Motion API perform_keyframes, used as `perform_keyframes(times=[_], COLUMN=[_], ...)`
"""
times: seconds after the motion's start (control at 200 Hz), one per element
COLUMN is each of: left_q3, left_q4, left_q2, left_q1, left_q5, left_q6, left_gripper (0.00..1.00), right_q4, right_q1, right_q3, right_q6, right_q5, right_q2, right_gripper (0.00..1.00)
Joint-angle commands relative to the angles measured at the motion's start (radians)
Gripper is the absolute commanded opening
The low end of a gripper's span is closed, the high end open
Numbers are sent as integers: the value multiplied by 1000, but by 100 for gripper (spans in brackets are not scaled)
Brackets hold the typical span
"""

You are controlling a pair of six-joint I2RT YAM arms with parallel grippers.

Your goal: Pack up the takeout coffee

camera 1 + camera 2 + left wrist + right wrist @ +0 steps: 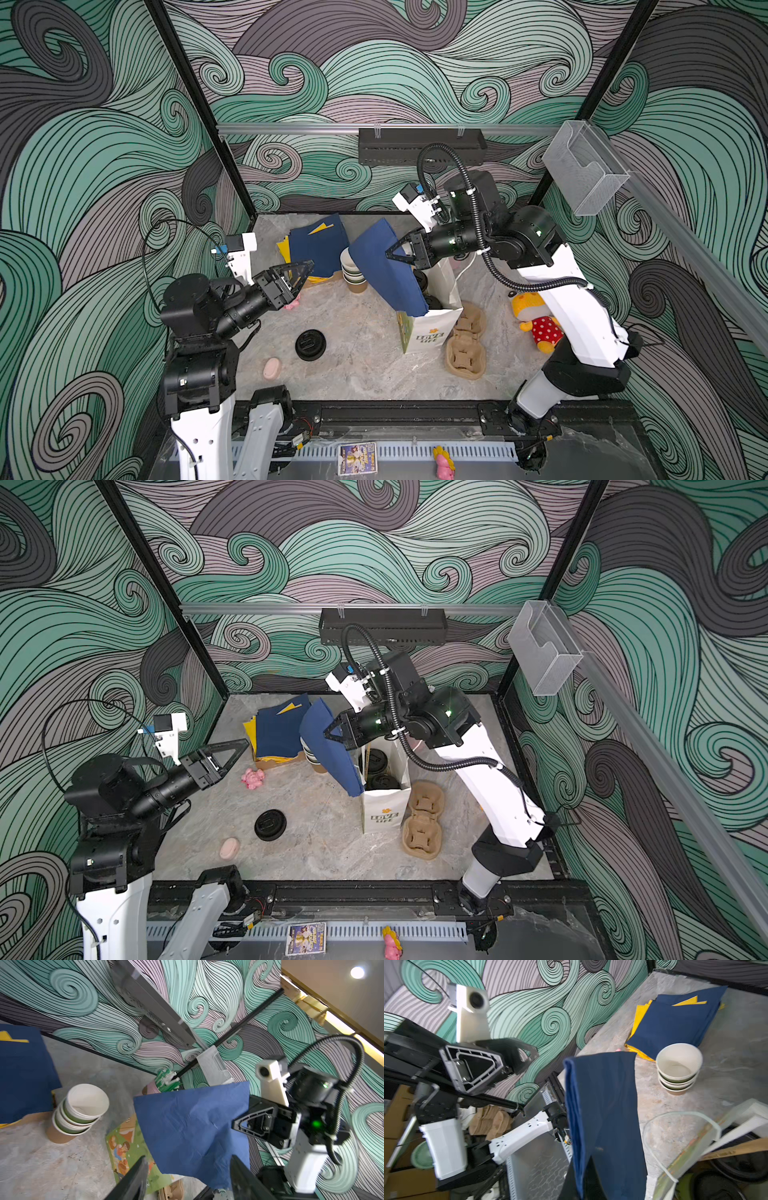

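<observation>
In both top views the two takeout coffee cups (377, 760), showing only their glossy black lids, already stand inside the upright white paper bag (384, 804). The right hand (328, 733), pinched shut on the middle of one long edge of a navy napkin (332, 766), holds it over the bag's mouth, probably to bring it over to the left hand (305, 277), which holds off to the side. In the left wrist view its fingers (133, 1180) stand spread with nothing between them, clear of the crinkled sheet, and in the right wrist view the napkin stands out nearly flat and straight beside the stiff bag rim (741, 1126).
</observation>
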Motion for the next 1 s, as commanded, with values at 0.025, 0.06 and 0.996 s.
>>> perform_keyframes(times=[0.025, 0.06, 0.996], left_q3=[-85, -98, -109], left_q4=[163, 188, 263], left_q2=[-28, -30, 74], left_q1=[-94, -136, -503], left_q5=[45, 26, -284], left_q6=[-122, -133, -104], left_gripper=[70, 73, 69], right_q4=[139, 201, 903], right_q1=[8, 12, 134], right_q3=[-39, -72, -362], right_q6=[114, 144, 510], right_q5=[-202, -221, -13], right_q2=[9, 0, 10], right_gripper=[0, 0, 0])
